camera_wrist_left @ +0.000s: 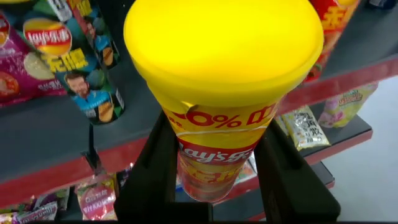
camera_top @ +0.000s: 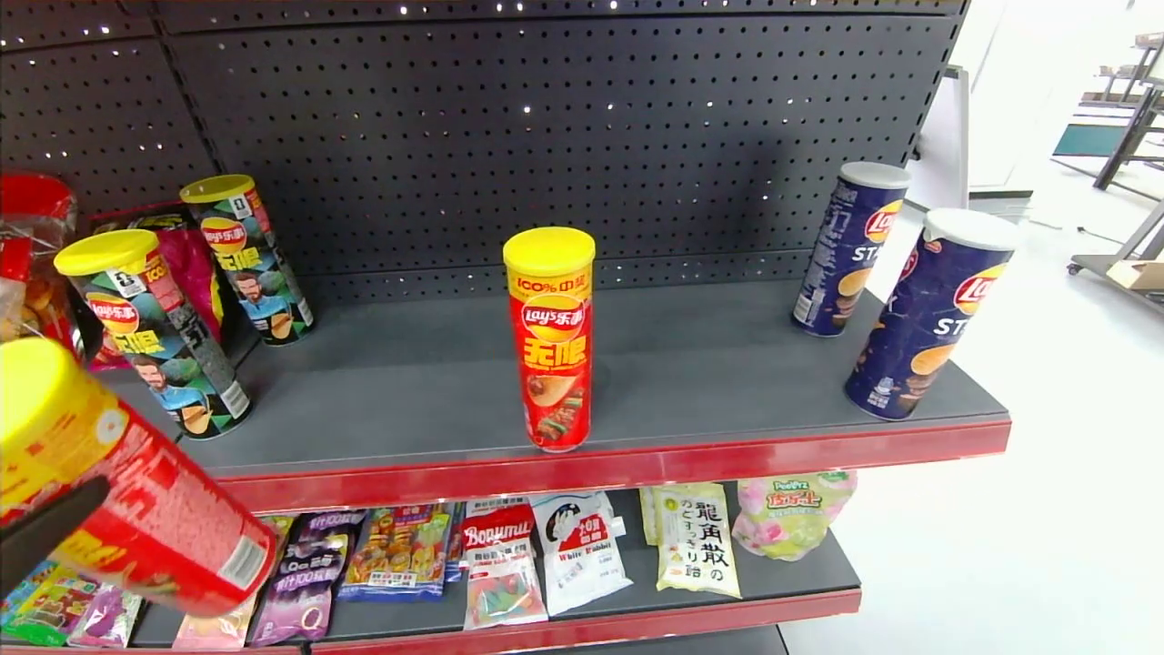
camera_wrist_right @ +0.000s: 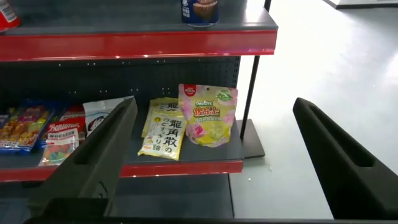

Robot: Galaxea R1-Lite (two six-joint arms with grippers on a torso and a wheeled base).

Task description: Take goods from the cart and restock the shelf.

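Biggest worry imo: the held can (camera_top: 118, 482) was way tilted, low on the robot's left and out in front of the shelf (camera_top: 409, 364), not on it yet. The left gripper (camera_wrist_left: 217, 174) was clamped round its body below the yellow lid. If it got put down at that lean it'd prob tip, and a round tube rolls straight off the red front lip. Next risk: the free spot nearest that arm sat right by the green cans (camera_top: 150, 332), so a sloppy swing in could've knocked one over, domino style. Smaller risk: the red can (camera_top: 551, 341) stood v close to the front edge mid-shelf, so any bump to the board could've sent it over. Smallest: slick cardboard tube, grip could've slid a bit, can't judge how tight tbh. The right gripper (camera_wrist_right: 216, 104) was spread wide w/ nothing in it, down by the lower level, so no help if smth fell. Counts, big to small: 1 shelf unit w/ 3 levels showing; 6 cans total = 2 red (1 held, 1 standing), 2 green, 2 blue cans (camera_top: 850, 250) at the right end; 1 red-lidded jar (camera_top: 32, 246) far left; 1 pink bag (camera_top: 191, 264) behind the green ones; approx 9 candy bags (camera_top: 577, 546) on the lower level, not a firm no. bc the held can hid some.
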